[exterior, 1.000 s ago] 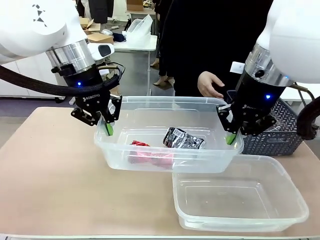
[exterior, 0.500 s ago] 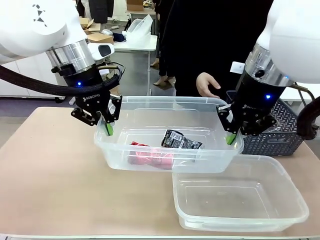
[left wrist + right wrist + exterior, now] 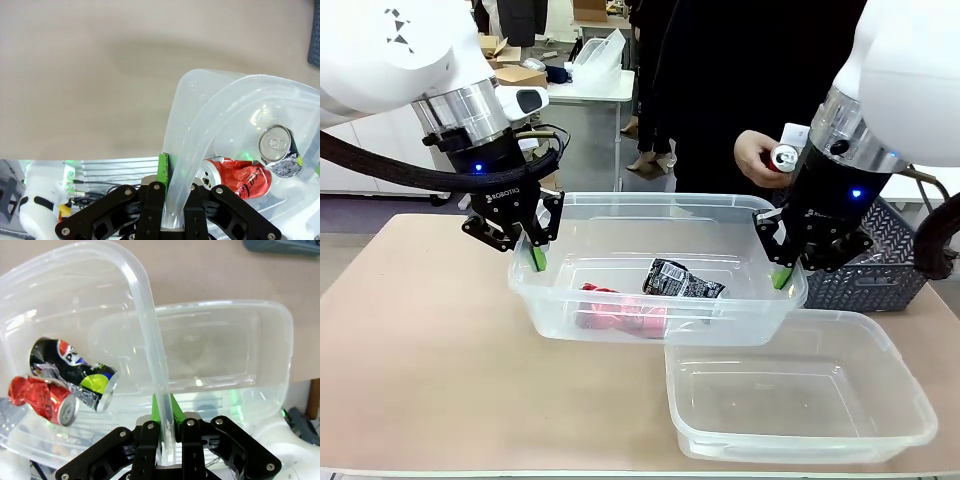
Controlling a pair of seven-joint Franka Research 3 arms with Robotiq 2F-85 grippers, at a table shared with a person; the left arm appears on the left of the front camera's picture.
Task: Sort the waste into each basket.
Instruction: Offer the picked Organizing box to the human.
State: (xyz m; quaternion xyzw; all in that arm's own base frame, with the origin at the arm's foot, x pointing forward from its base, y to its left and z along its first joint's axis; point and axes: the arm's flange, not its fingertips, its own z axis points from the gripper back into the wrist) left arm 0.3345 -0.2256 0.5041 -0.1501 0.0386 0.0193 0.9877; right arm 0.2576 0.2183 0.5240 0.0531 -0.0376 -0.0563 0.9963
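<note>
Front, grip: left gripper and right gripper are each clamped on an end rim of the tub. I'd say one at each end keeps it level and clear of the table.
Front, contents: a crushed red can and a black can lie on the tub floor.
Front, spare tub: on the table, just beside and partly under the lifted one.
Front, hand: a person's, wrapped round a silver-topped can behind the right arm, probably waiting to drop it in.
Left wrist: the pads pinch the rim; the red can's sides are crumpled and the black can's lid faces sideways.
Right wrist: the jaws are closed on the thin clear lip, and both cans are dented, lying side by side and touching.
</note>
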